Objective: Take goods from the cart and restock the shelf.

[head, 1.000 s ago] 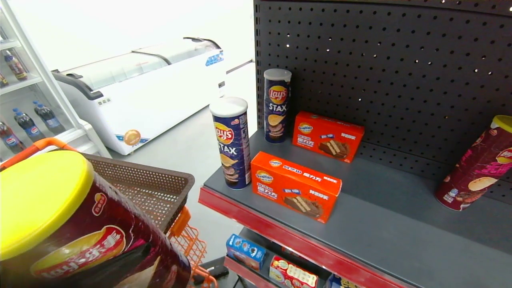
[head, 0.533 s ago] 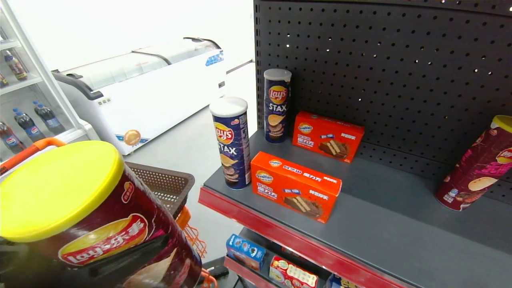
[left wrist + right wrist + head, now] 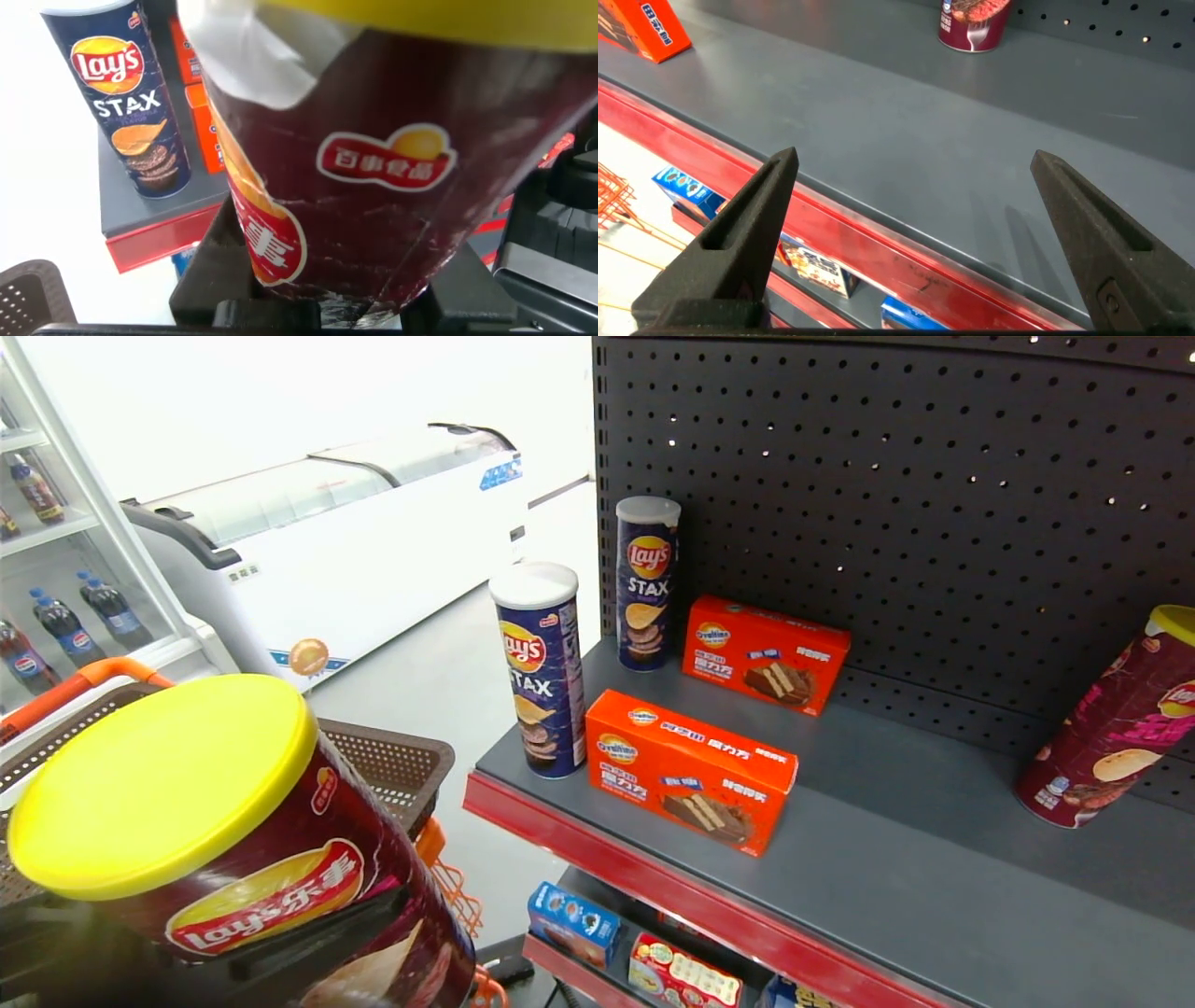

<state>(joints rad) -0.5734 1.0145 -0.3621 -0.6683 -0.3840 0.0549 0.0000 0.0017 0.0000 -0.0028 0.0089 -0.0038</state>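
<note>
My left gripper [image 3: 346, 285] is shut on a maroon chip can [image 3: 233, 840] with a yellow lid, held tilted above the brown cart basket [image 3: 392, 775] at the lower left of the head view. One dark finger [image 3: 317, 933] lies across the can's label. In the left wrist view the can [image 3: 374, 168] hangs in front of the grey shelf [image 3: 887, 859]. My right gripper [image 3: 915, 233] is open, with nothing between its fingers, over the shelf's red front edge [image 3: 878, 243]. A second maroon can [image 3: 1111, 728] stands near the back panel at the shelf's right.
Two blue chip cans [image 3: 541, 672] [image 3: 646, 583] and two orange boxes [image 3: 691, 770] [image 3: 764, 655] take up the shelf's left end. The pegboard back [image 3: 887, 504] rises behind. A white freezer [image 3: 327, 560] and a drinks cooler [image 3: 56, 569] stand to the left. Goods [image 3: 672, 971] sit on the lower shelf.
The left gripper has barely moved the maroon can. The goods on the shelf have not moved.
</note>
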